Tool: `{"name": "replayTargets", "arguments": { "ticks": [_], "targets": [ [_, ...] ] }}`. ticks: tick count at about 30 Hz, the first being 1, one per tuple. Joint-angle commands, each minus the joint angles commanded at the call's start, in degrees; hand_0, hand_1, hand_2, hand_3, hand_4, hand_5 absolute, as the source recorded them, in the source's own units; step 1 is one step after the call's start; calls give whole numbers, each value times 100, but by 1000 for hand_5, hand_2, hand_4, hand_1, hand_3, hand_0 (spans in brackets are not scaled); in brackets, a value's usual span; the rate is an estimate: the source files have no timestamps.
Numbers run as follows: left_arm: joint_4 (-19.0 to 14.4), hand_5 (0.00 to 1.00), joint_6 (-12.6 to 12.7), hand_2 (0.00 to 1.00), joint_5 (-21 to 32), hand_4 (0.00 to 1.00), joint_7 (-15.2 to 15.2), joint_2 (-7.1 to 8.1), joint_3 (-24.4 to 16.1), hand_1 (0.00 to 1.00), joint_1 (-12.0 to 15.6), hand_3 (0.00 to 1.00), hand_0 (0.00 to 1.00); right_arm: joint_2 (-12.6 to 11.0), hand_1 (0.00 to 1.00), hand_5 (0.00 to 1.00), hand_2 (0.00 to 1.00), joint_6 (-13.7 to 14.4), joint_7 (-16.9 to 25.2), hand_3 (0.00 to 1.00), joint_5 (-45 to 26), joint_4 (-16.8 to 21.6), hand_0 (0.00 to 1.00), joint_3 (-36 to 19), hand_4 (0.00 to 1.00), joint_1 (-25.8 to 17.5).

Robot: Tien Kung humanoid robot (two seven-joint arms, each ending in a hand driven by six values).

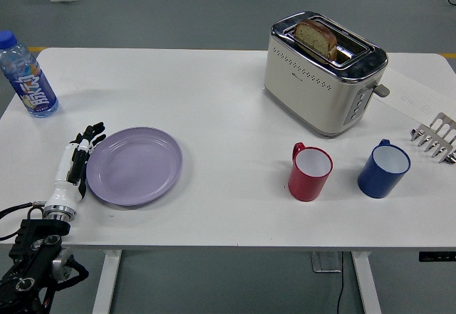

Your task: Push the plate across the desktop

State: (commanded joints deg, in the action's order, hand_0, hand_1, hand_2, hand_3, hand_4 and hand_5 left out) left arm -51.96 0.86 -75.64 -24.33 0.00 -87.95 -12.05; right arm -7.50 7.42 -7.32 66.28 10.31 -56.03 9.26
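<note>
A lavender plate (135, 164) lies flat on the white table (214, 93), left of centre. My left hand (77, 163) comes in from the lower left corner and stands edge-on against the plate's left rim, fingers straight and together, holding nothing. The black fingertips (94, 130) point away from me along the rim. My right hand is out of the picture.
A blue-capped water bottle (27, 77) stands at the far left. A cream toaster (324, 72) with a bread slice sits at the back right. A red mug (311, 172) and a blue mug (384, 169) stand right of the plate, with a metal rack (434, 138) at the right edge.
</note>
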Motion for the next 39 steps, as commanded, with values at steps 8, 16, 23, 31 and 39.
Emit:
{"name": "replayTargets", "arguments": {
  "ticks": [8, 16, 23, 31, 39],
  "targets": [
    [-77, 998, 8, 873, 69, 640, -15, 0, 192, 848, -34, 803, 838, -6, 635, 142, 699, 5, 17, 632, -34, 0, 672, 26, 249, 25],
    [-51, 998, 44, 874, 126, 639, -37, 0, 412, 849, -40, 801, 838, -7, 633, 138, 699, 9, 17, 632, -27, 0, 671, 16, 248, 37],
    [-56, 998, 101, 877, 218, 640, -84, 0, 608, 850, -54, 799, 835, -5, 633, 137, 699, 9, 10, 632, -20, 0, 672, 10, 248, 40],
    [-114, 998, 132, 878, 179, 639, -91, 0, 660, 850, -83, 798, 837, -4, 633, 135, 698, 5, 10, 632, -34, 0, 672, 27, 248, 45],
    [-152, 998, 128, 877, 132, 640, -87, 0, 705, 849, -149, 793, 835, -5, 633, 134, 698, -2, 11, 632, -30, 0, 672, 42, 249, 49]
  ]
}}
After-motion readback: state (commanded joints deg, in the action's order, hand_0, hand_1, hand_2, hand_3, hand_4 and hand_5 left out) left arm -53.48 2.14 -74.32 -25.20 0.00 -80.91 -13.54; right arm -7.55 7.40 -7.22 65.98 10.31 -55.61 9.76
